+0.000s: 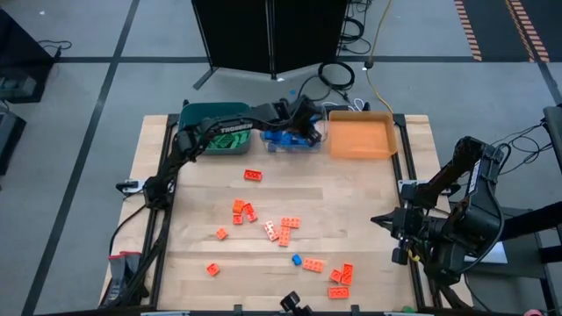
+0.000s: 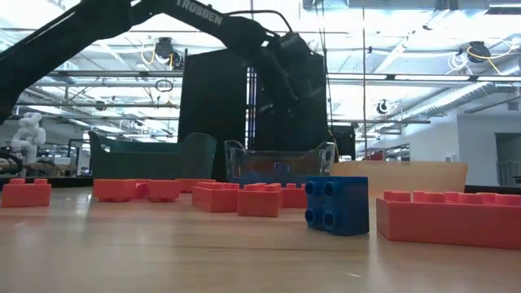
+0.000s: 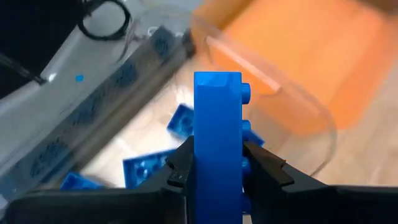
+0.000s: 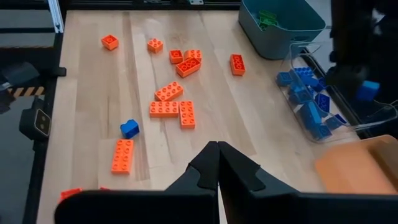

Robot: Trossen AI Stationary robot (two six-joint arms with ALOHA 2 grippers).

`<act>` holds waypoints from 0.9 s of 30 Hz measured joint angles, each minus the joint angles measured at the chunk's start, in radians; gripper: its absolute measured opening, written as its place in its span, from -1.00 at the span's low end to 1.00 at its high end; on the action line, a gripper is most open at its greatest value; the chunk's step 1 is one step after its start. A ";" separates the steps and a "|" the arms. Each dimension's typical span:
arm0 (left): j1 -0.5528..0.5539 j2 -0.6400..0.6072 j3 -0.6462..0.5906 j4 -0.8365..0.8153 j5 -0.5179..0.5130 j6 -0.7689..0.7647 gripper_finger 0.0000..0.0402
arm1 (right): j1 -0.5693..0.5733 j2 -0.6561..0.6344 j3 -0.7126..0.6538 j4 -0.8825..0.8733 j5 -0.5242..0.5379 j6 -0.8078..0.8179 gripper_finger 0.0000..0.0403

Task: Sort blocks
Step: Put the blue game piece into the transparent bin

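Observation:
My left gripper (image 3: pixel 217 167) reaches over the clear bin (image 1: pixel 294 138) at the table's far edge and is shut on a blue block (image 3: pixel 217 121), which also shows as the blue block (image 4: pixel 368 91) in the right wrist view. More blue blocks (image 3: pixel 144 167) lie on the clear bin's floor. Several orange-red blocks (image 1: pixel 263 221) and one blue block (image 1: pixel 297 260) lie flat on the table's middle and near part. Green blocks (image 4: pixel 268 17) lie in the teal bin (image 1: pixel 215 129). My right gripper (image 4: pixel 217 148) hangs shut at the table's right edge and touches nothing. My left gripper pinches the blue block between its two fingers, one fingertip (image 3: pixel 264 163) on the studded face (image 3: pixel 246 132) and the other on the opposite face. The fingers come from above, slanting down over the clear bin. Lifted clear, the block sticks out well past the fingertips.
The teal bin, the clear bin and the orange bin (image 1: pixel 360 138) stand in a row along the far edge. The left arm (image 1: pixel 189 145) lies across the teal bin. Bare wood lies between the bins and the scattered blocks and toward the left edge.

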 joint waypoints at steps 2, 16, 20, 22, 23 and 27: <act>0.001 0.000 -0.018 0.004 0.000 -0.001 -0.54 | 0.000 0.000 0.000 -0.006 0.000 0.000 -1.00; 0.006 0.000 -0.027 0.004 0.114 0.082 0.03 | 0.000 0.000 0.000 -0.012 0.000 0.000 -1.00; 0.007 -0.014 -0.008 -0.053 0.306 0.151 0.09 | 0.000 0.000 0.000 -0.013 0.000 0.000 -1.00; -0.010 -0.042 0.011 -0.118 0.415 0.192 0.09 | 0.000 0.000 0.000 -0.016 0.000 0.000 -1.00; -0.026 -0.062 0.016 -0.149 0.469 0.216 0.09 | 0.000 0.000 0.000 -0.018 0.000 0.000 -1.00; -0.150 -0.129 0.020 -0.319 0.555 0.355 0.09 | 0.000 0.000 0.000 -0.022 0.004 0.000 -1.00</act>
